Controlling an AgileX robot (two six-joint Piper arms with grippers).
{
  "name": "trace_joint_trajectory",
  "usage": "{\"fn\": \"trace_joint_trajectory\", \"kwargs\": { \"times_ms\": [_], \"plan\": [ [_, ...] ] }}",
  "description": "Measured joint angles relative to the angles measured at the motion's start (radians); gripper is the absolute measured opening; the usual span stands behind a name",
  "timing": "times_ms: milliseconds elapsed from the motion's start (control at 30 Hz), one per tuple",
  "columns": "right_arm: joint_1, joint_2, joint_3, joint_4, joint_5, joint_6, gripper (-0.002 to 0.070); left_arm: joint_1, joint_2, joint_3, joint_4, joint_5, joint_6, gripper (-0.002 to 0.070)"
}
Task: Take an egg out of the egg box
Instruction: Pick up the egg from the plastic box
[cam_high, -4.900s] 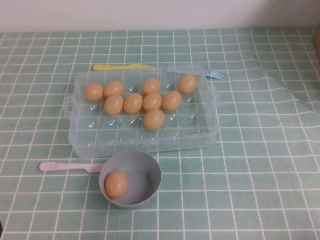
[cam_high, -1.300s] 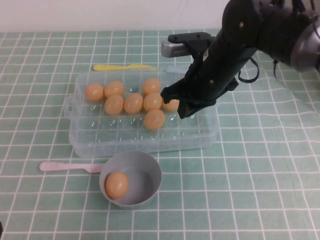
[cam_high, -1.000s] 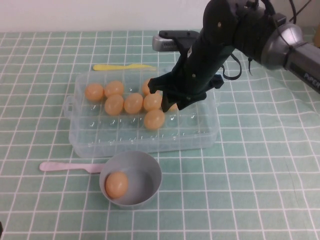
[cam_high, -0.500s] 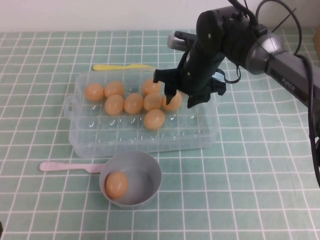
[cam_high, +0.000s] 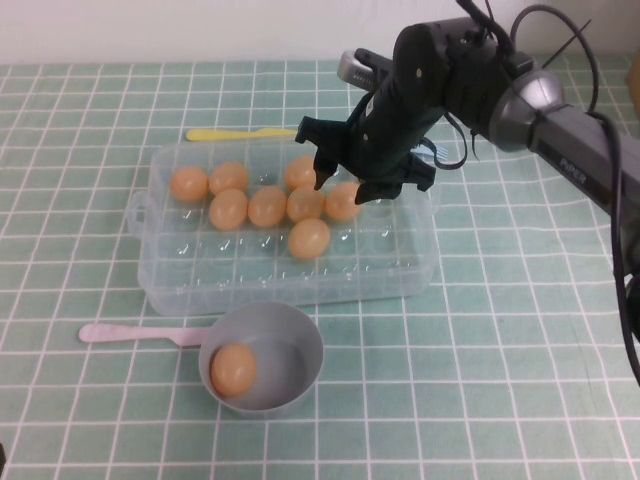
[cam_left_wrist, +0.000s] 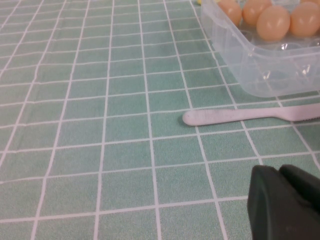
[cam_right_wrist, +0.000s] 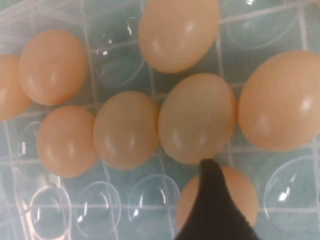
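Right pincer (cam_high: 340, 184) is shifting back over the egg box (cam_high: 290, 275), fingers spread and empty, straddling the egg (cam_high: 343, 201) sitting in its dimple. Grasp is pending. Left pincer (cam_left_wrist: 285, 205) is parked above the table; can't tell its opening.

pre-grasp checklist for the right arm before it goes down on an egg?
1. Right gripper over the egg box: ok, above the egg cluster.
2. Fingers open: ok, nothing held.
3. Target egg between the fingertips: cannot tell; a neighbouring egg touches it, tight fit.
4. Bowl has room: ok, one egg inside.
5. Left gripper out of the way: ok, well above the cloth near the pink knife.
6. Box seated flat: ok.
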Motion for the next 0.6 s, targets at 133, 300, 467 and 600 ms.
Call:
{"fn": "trace_joint_trajectory", "kwargs": {
  "times_ms": [133, 300, 467, 600],
  "plan": [
    [-0.002, 0.027, -0.003, 0.004, -0.003, 0.018, 0.0396, 0.000, 0.000, 0.000, 0.000, 0.000, 0.000, -0.0004],
    [-0.011, 0.041, -0.005, 0.006, -0.003, 0.022, 0.0396, 0.000, 0.000, 0.000, 0.000, 0.000, 0.000, -0.0004],
    [-0.022, 0.041, -0.011, 0.006, -0.013, 0.030, 0.0396, 0.000, 0.000, 0.000, 0.000, 0.000, 0.000, -0.0004],
    [-0.023, 0.041, -0.011, 0.006, -0.034, 0.037, 0.0396, 0.000, 0.000, 0.000, 0.000, 0.000, 0.000, -0.0004]
  ]
}}
